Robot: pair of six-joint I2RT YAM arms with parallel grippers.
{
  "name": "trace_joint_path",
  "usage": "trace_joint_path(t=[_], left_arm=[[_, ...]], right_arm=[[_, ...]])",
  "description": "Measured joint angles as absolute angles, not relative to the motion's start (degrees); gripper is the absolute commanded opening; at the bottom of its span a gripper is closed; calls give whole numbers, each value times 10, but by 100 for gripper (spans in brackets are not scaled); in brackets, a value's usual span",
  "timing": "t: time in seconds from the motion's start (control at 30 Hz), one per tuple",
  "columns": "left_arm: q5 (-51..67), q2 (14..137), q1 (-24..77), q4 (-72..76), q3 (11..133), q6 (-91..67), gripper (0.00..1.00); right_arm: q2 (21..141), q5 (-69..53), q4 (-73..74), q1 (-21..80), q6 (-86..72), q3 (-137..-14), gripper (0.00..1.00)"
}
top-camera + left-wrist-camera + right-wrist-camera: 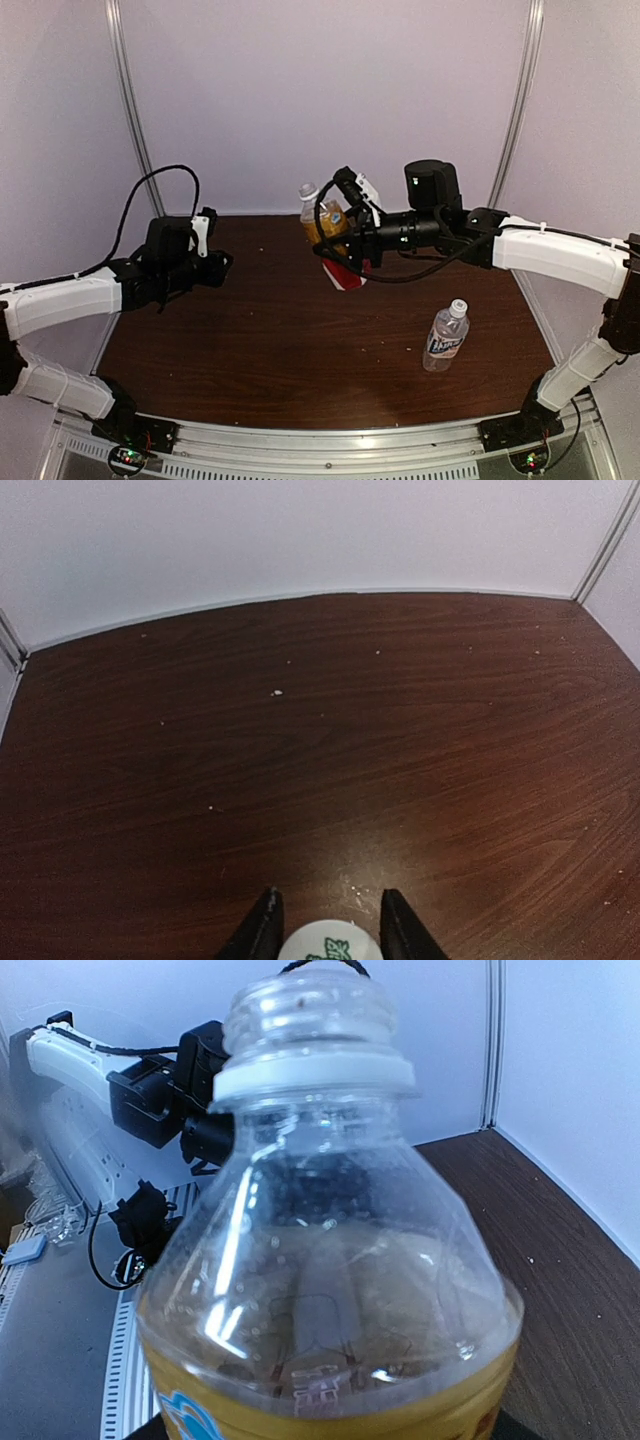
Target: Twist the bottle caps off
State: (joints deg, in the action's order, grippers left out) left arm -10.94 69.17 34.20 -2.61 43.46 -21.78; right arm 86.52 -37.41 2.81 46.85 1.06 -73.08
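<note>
My right gripper (347,243) is shut on the amber bottle (327,226) and holds it tilted above the back of the table. In the right wrist view this bottle (330,1290) fills the frame. Its threaded neck (305,1010) is bare, with only a white ring under it, and my fingers are hidden behind the bottle. My left gripper (216,262) hovers over the table's left side. In the left wrist view it (330,925) is shut on a white bottle cap (330,946) with green print. The clear bottle (446,338) stands upright at the right front with its white cap (458,306) on.
The dark wooden table (280,340) is walled by white panels at the back and sides. A red label end (345,277) of the amber bottle hangs below my right gripper. White crumbs (277,692) dot the table under the left arm.
</note>
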Motion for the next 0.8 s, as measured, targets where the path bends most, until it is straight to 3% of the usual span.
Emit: trace_joint_path(t=[0.8], left_arm=[[-111, 846, 291, 71, 334, -285, 35]], right_arm=[[865, -374, 18, 465, 6, -709, 65]])
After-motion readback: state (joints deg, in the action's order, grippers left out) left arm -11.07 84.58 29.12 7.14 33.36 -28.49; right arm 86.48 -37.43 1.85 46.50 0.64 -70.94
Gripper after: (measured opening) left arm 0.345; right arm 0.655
